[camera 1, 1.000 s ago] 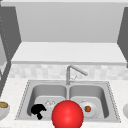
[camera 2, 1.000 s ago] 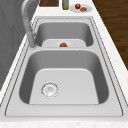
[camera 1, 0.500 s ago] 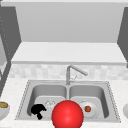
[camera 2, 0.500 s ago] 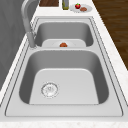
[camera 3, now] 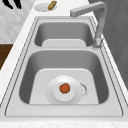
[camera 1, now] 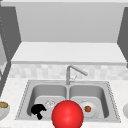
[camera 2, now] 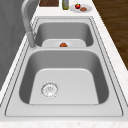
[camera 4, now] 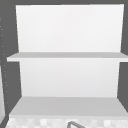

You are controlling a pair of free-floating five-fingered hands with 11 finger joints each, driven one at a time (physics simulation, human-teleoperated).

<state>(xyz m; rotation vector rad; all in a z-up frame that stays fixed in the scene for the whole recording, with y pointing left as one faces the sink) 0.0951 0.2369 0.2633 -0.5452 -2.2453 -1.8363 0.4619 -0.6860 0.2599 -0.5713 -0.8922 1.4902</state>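
A black left hand [camera 1: 38, 110] hovers at the front of the sink's left basin [camera 1: 40, 93], fingers curled and empty, beside a round, glossy red ball [camera 1: 67, 115] with no long axis. In the right basin, a white plate [camera 3: 64, 90] holds a small orange-brown ball [camera 3: 65, 88].

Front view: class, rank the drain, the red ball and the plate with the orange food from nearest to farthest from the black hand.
From the left hand:
1. Drain, just right of it in the left basin.
2. Red ball, at the front middle.
3. Plate with the orange food, in the right basin.
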